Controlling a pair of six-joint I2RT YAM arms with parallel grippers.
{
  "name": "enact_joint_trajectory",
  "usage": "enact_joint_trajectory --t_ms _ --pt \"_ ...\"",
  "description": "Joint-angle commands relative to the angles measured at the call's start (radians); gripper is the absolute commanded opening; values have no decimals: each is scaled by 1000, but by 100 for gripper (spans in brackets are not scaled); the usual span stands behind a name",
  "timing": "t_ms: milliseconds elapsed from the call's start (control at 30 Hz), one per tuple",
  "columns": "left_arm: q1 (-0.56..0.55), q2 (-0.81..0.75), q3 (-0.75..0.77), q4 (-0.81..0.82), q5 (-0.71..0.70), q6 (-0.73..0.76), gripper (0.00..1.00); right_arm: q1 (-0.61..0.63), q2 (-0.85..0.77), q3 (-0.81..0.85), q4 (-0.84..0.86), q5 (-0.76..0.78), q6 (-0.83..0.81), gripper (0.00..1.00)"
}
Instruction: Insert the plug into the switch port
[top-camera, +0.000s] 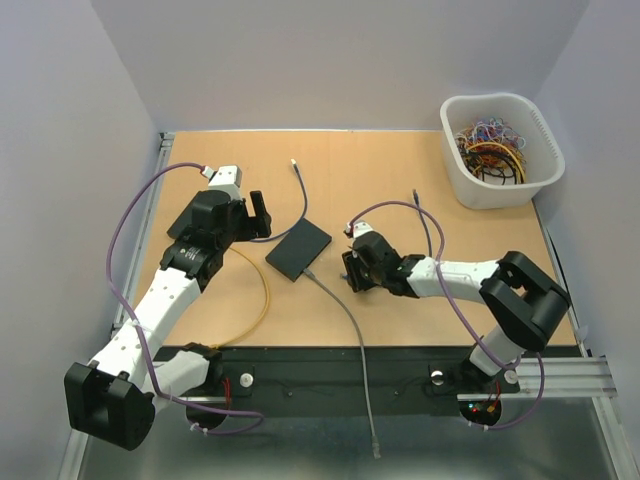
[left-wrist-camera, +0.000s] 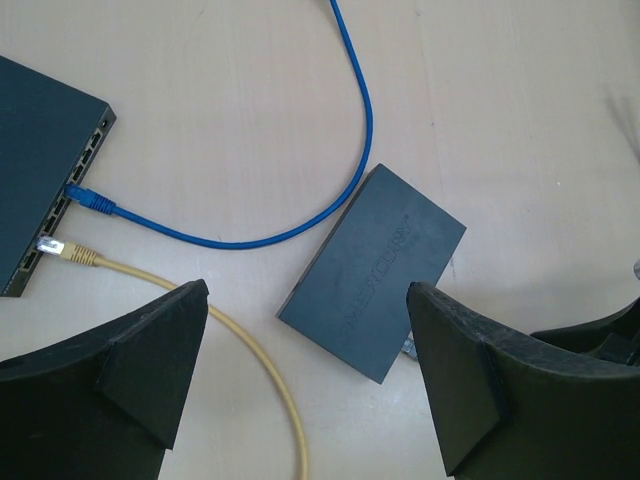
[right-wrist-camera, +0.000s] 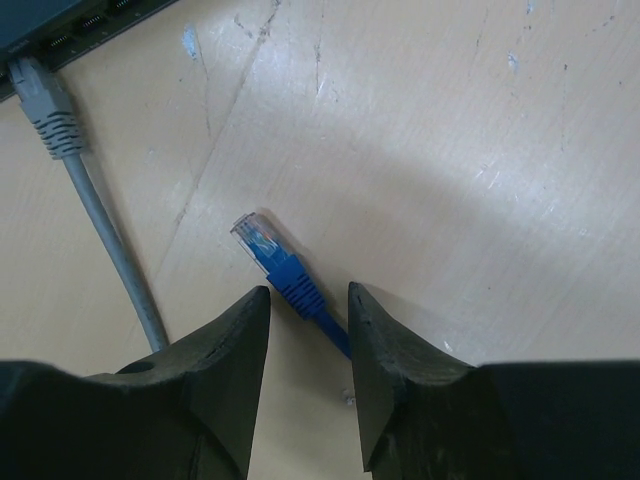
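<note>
Between the fingers of the right claw (right-wrist-camera: 307, 290), low in the right wrist view, lies the blue plug (right-wrist-camera: 262, 245). It rests flat on the counter (right-wrist-camera: 480, 150), tip pointing to the upper left of the frame toward the switch (right-wrist-camera: 50, 15). This claw is spread narrowly, one finger on each side of the cable, with a gap visible beside it; it pinches nothing. The left claw (left-wrist-camera: 308, 290) is spread wide and empty.

Handling, as a judgement: the plug is light, small and rigid, and its clear head is likely brittle. The cable behind it is limp and will not steer the tip. Take hold on the blue boot just behind the clear head, not further back on the cable.

View differences:
- Only the right wrist view shows the plug clearly, along with a grey plug (right-wrist-camera: 45, 100) seated in the switch.
- The left wrist view shows a second switch (left-wrist-camera: 40, 150) at the left edge of the frame, holding a second blue plug (left-wrist-camera: 95, 200) and a yellow plug (left-wrist-camera: 78, 255).
- The top view hides part of that unit under the left arm
</note>
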Motion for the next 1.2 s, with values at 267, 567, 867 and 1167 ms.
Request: enact_joint_trajectory --t_ms 267,567,867,1167 --pt "2 -8 -2 16 -2 18 93 -6 18 21 23 -32 -3 34" --pt "2 1 -2 15 -2 18 93 -6 -22 -18 21 -17 -2 25" --pt "4 12 -2 15 1 15 93 -8 -11 -25 27 -36 3 2" --pt "4 27 -37 93 110 -143 93 -6 -47 2 35 -58 -18 0"
